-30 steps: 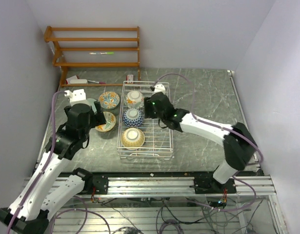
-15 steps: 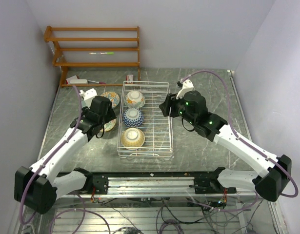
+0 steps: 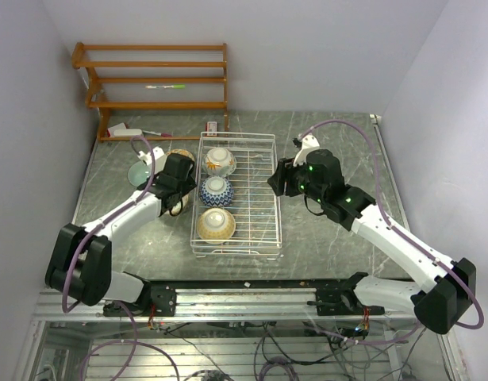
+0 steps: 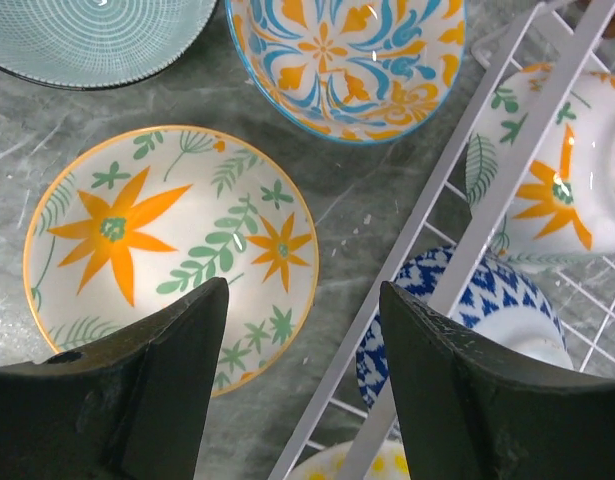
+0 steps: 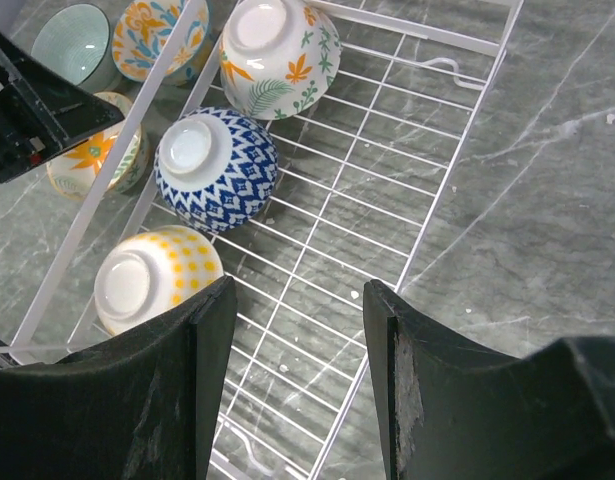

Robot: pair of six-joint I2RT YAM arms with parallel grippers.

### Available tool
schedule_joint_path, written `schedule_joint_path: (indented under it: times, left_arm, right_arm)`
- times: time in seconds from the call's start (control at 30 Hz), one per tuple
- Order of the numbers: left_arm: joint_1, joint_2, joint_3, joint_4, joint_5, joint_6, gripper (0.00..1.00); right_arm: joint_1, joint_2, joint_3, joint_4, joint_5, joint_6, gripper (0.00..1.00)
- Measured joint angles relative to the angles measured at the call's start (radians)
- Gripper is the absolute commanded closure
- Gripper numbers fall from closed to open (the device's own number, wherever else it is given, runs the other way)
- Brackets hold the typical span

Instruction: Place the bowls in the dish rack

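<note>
The right gripper [image 5: 297, 288], fingers apart and empty, is backing off the dish rack [image 3: 255, 214] toward the frame's right while the left gripper [image 4: 302, 290] (also spread) is settling over the orange-flower bowl [image 4: 137, 235], probably the next one to load.

The left gripper [image 4: 302, 300] hangs with its dark fingers apart at the bottom of the frame. An orange-flowered bowl [image 4: 167, 250] sits on the grey table [image 4: 47, 140] at left. A blue-and-orange bowl [image 4: 347, 55] lies at the top and a teal bowl [image 4: 97, 35] at upper left. At right, the white wire rack [image 4: 487, 215] holds a blue patterned bowl [image 4: 497, 290] and a leafy white bowl [image 4: 557, 190].
</note>
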Motion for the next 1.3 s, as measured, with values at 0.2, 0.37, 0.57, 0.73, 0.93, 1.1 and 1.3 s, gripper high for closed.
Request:
schedule_joint_path:
  times: [0.2, 0.37, 0.57, 0.73, 0.93, 1.1, 1.3]
  left_arm:
    - [0.058, 0.032, -0.028, 0.073, 0.007, -0.053, 0.33]
    - [0.095, 0.075, -0.06, 0.117, 0.026, -0.074, 0.35]
    - [0.097, 0.139, -0.06, 0.151, 0.057, -0.079, 0.35]
    - [0.097, 0.164, -0.053, 0.175, 0.061, -0.078, 0.36]
    - [0.097, 0.196, -0.042, 0.2, 0.076, -0.075, 0.3]
    - [0.098, 0.174, -0.042, 0.198, 0.076, -0.066, 0.27]
    - [0.098, 0.12, -0.042, 0.196, 0.075, -0.048, 0.26]
  right_arm:
    - [-0.01, 0.0, -0.003, 0.0, -0.016, -0.002, 0.47]
    - [-0.017, 0.003, -0.007, 0.001, -0.025, -0.002, 0.47]
    - [-0.022, 0.005, -0.015, 0.003, -0.029, -0.002, 0.47]
    - [-0.025, 0.007, -0.031, 0.002, -0.03, -0.001, 0.48]
    - [-0.031, 0.007, -0.033, 0.003, -0.03, -0.001, 0.48]
    - [-0.034, 0.012, -0.041, 0.01, -0.034, 0.0, 0.48]
    - [-0.037, 0.031, -0.051, 0.026, -0.052, 0.002, 0.48]
